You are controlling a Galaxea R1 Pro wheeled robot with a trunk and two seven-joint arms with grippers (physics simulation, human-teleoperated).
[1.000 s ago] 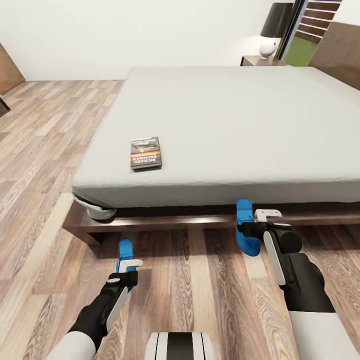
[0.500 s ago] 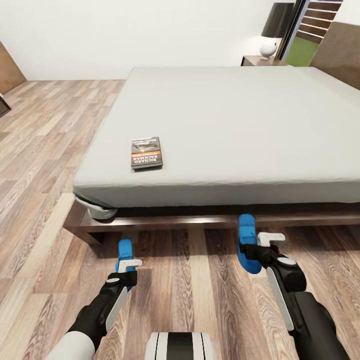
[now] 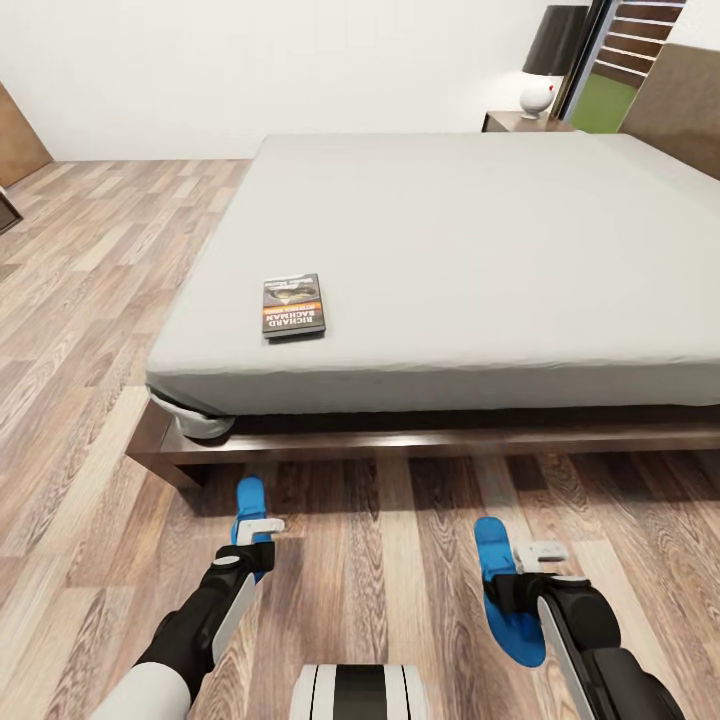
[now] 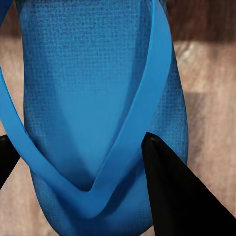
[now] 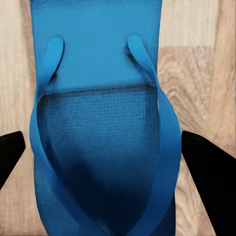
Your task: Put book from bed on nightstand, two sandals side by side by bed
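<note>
Item: my right jaws (image 3: 540,570), low over the floor (image 3: 400,560), dark fingers (image 5: 209,172) set either side of the right sandal (image 3: 508,590). In the right wrist view both tips flank the straps close in, the right one touching, and the jaws hold the sandal; whether the sandal already lies flat I cannot tell. Item: my left jaws (image 3: 256,533), at the left sandal (image 3: 250,500); in the left wrist view one finger (image 4: 172,196) lies against the strap and the other sits at the frame's edge, so I cannot tell if they pinch it. Item: the bed (image 3: 450,260) beyond, its wooden frame just ahead of both sandals, the book (image 3: 292,306) flat near the mattress's near left corner, the nightstand (image 3: 520,121) far off at the head end, under a lamp (image 3: 548,60). Step in hand, by my judgement: setting out the sandals; they lie well apart, so the next move calls for bringing one alongside the other, toes matched, beside the frame. Book not yet handled. Change noted: a second ago the right sandal hung up by the bed frame in my right jaws; it has since come down and back toward me, while the left side has stayed as it was.
</note>
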